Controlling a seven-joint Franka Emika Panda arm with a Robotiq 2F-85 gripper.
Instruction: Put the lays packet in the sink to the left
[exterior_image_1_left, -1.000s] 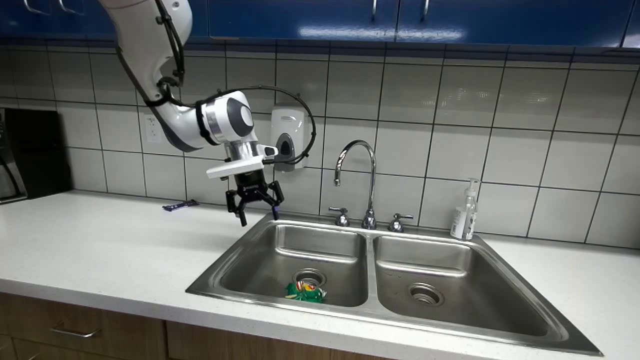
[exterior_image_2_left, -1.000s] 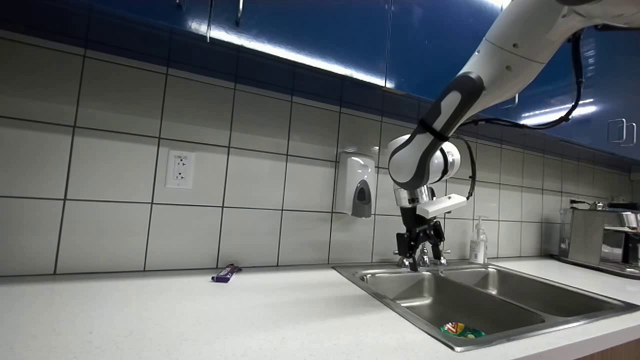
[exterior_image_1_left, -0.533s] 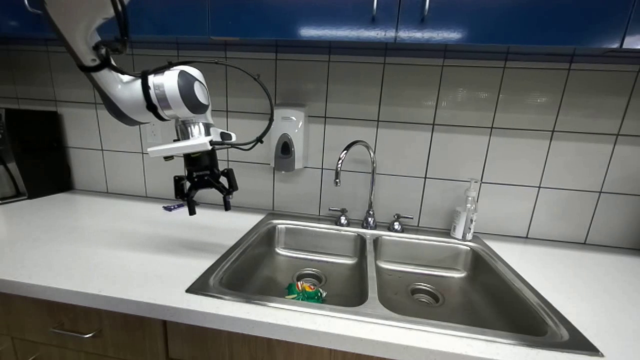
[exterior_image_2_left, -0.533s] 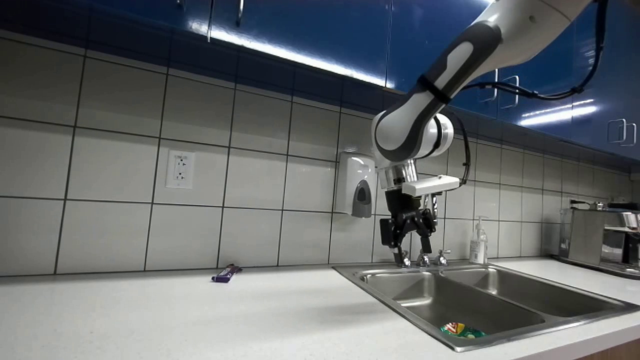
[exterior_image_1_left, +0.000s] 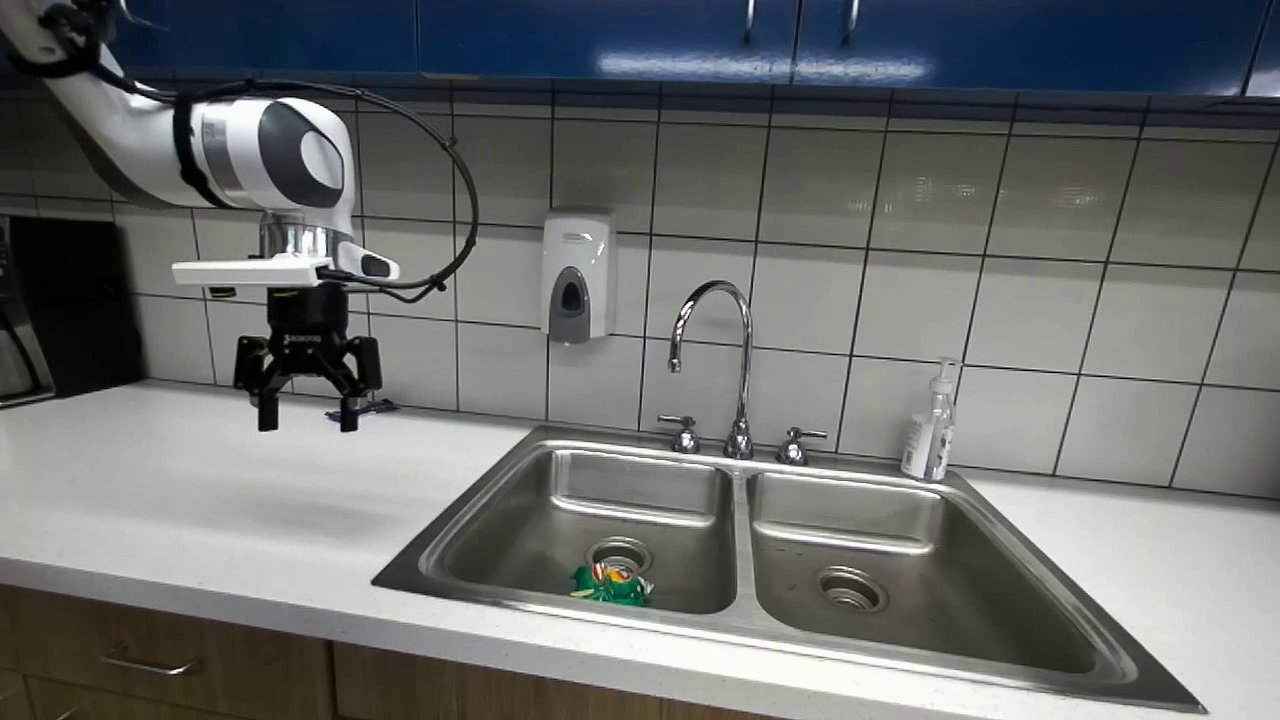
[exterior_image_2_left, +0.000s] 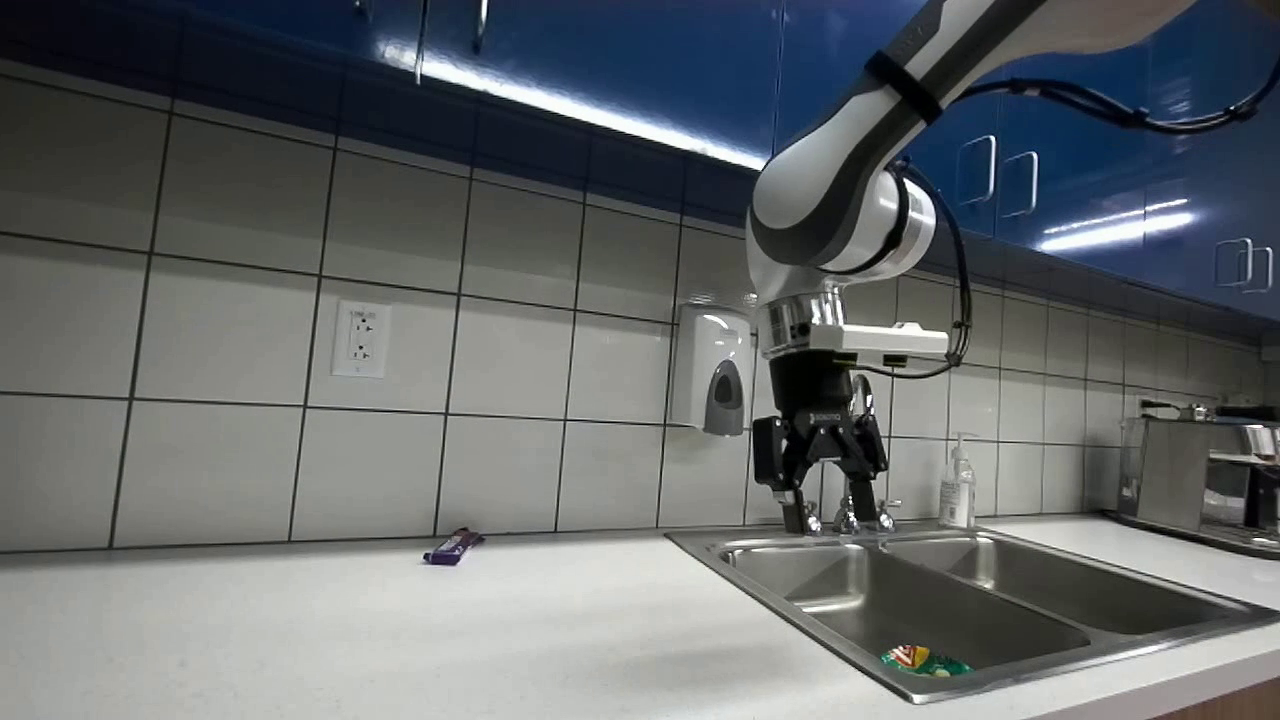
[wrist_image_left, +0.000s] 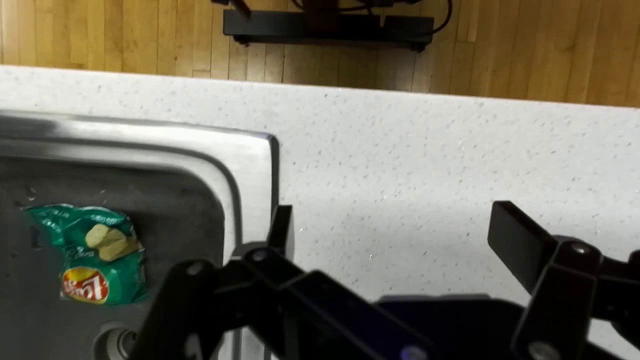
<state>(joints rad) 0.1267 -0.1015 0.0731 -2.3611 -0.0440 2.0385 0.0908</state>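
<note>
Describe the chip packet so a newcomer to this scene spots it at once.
Start at the steel double sink set into the white counter. In an exterior view, its left-hand basin holds a crumpled Lay's packet near the drain. Bright green film and a red-and-yellow logo set it apart from the grey basin and the purple wrapper on the counter.
</note>
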